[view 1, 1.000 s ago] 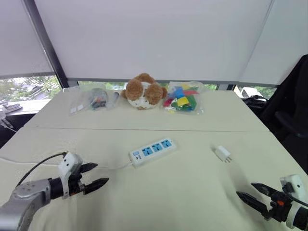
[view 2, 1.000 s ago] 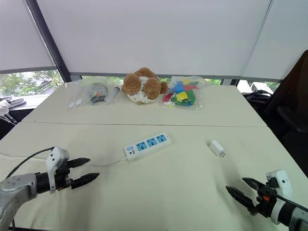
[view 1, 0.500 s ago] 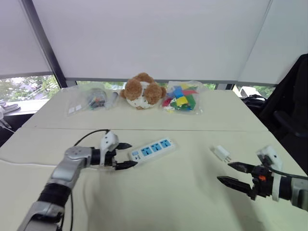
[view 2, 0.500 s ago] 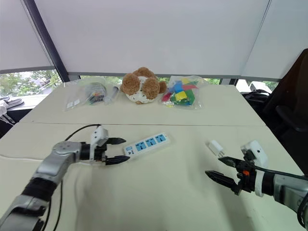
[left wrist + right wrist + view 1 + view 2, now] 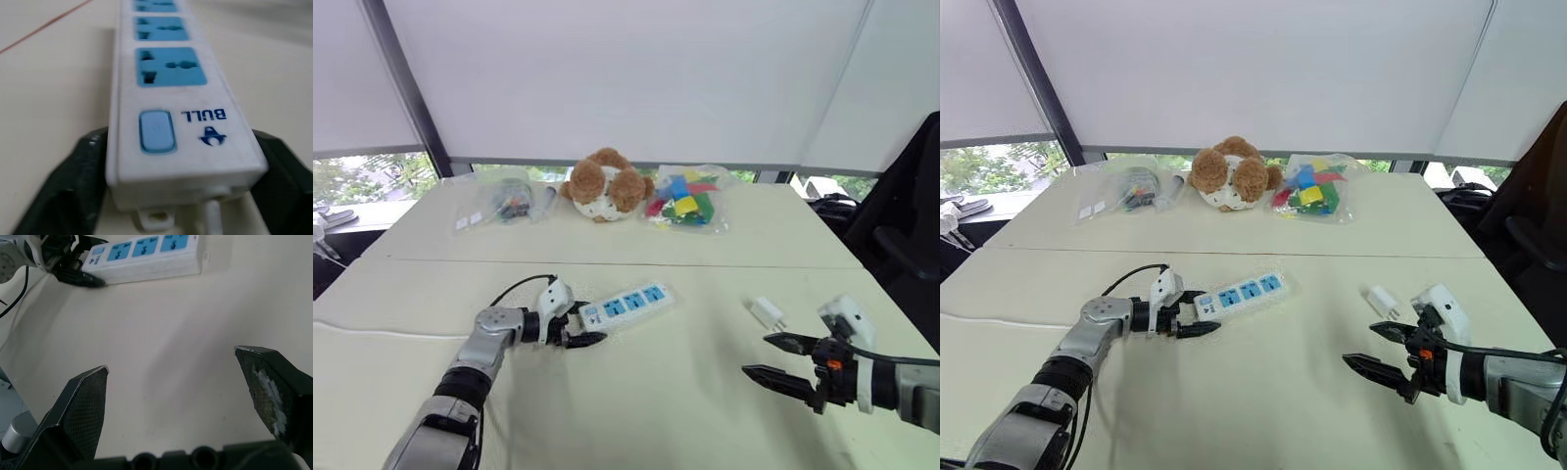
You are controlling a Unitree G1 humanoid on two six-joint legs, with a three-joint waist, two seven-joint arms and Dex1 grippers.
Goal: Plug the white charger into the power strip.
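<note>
One cream table (image 5: 636, 392) with one seam line across it. Far edge, left to right: one clear bag of small dark parts (image 5: 505, 202), one brown-and-white plush toy (image 5: 605, 184), one clear bag of coloured blocks (image 5: 683, 209). Three items back there in all.

Left gripper (image 5: 581, 328) is at the near end of the one power strip (image 5: 625, 305), its two black fingers (image 5: 73, 191) on both sides of the strip's switch end, closing but not yet pinching it. Strip lies flat near table centre, angled, with three blue socket panels and one blue switch; white cord (image 5: 372, 331) runs off left from the switch end.

One white charger (image 5: 767, 313) lies on the table well to the right of the strip, untouched, prongs pointing toward the near right.

Right gripper (image 5: 779, 358) hovers just near-side of the charger, two fingers spread wide, nothing between them.
</note>
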